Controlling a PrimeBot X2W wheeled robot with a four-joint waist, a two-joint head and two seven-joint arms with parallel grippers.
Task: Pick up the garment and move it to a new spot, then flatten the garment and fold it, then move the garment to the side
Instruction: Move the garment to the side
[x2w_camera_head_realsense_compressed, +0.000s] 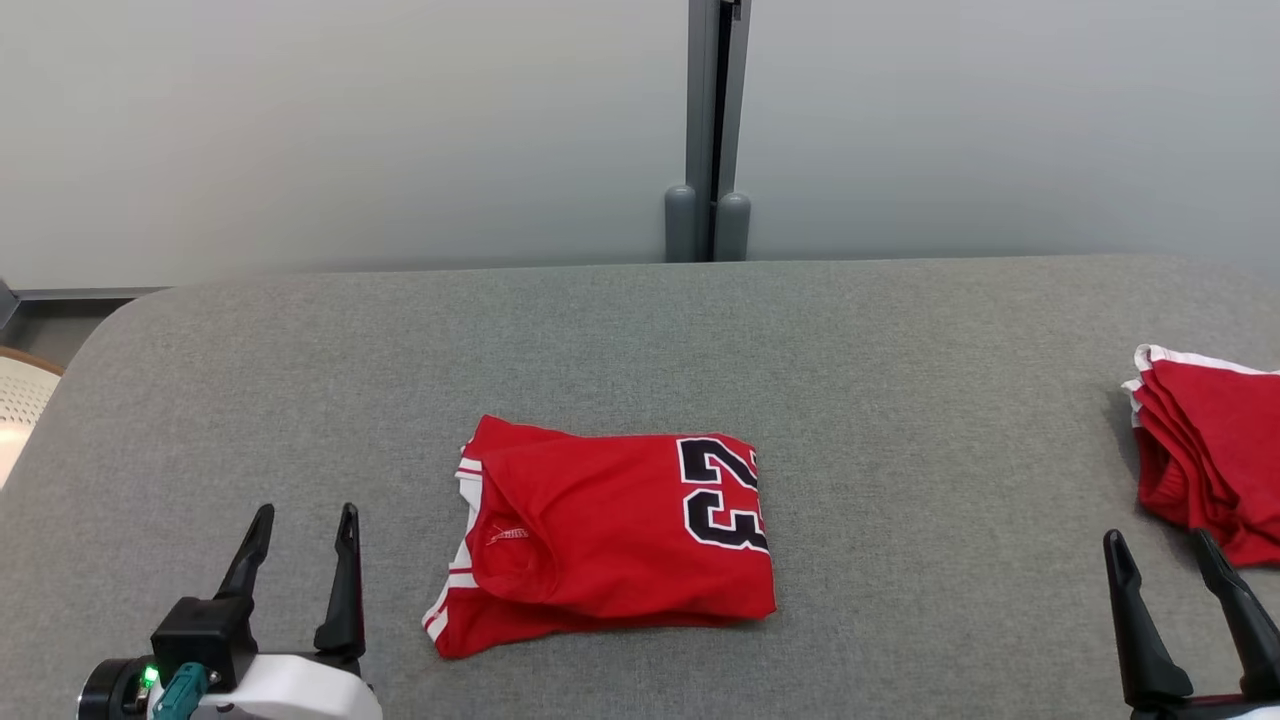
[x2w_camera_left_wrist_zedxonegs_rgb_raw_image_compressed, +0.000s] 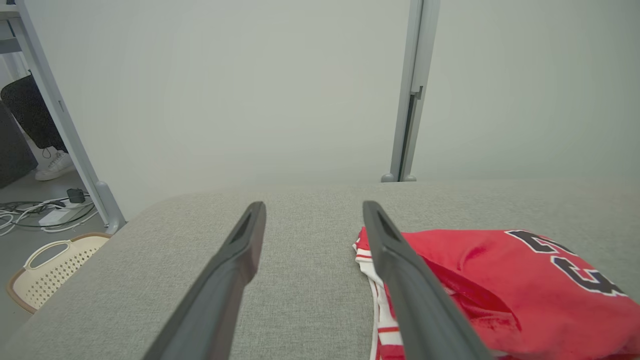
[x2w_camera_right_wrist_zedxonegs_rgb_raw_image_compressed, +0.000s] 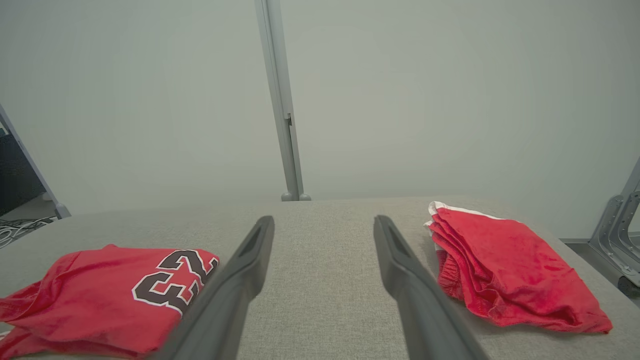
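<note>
Both spread and empty, our left gripper (x2w_camera_head_realsense_compressed: 306, 512) sits at lower left and our right gripper (x2w_camera_head_realsense_compressed: 1156, 538) at lower right, the folded red garment (x2w_camera_head_realsense_compressed: 600, 530) lying mid-frame between them on the grey table (x2w_camera_head_realsense_compressed: 900, 350).

Garment (x2w_camera_right_wrist_zedxonegs_rgb_raw_image_compressed: 90, 300) and red stack (x2w_camera_head_realsense_compressed: 1215, 460), each partly past a view's edge

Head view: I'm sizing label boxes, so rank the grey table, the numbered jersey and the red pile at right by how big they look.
1. grey table
2. numbered jersey
3. red pile, which looks smallest, but the picture's edge cuts it off, so its full size is unsure.
</note>
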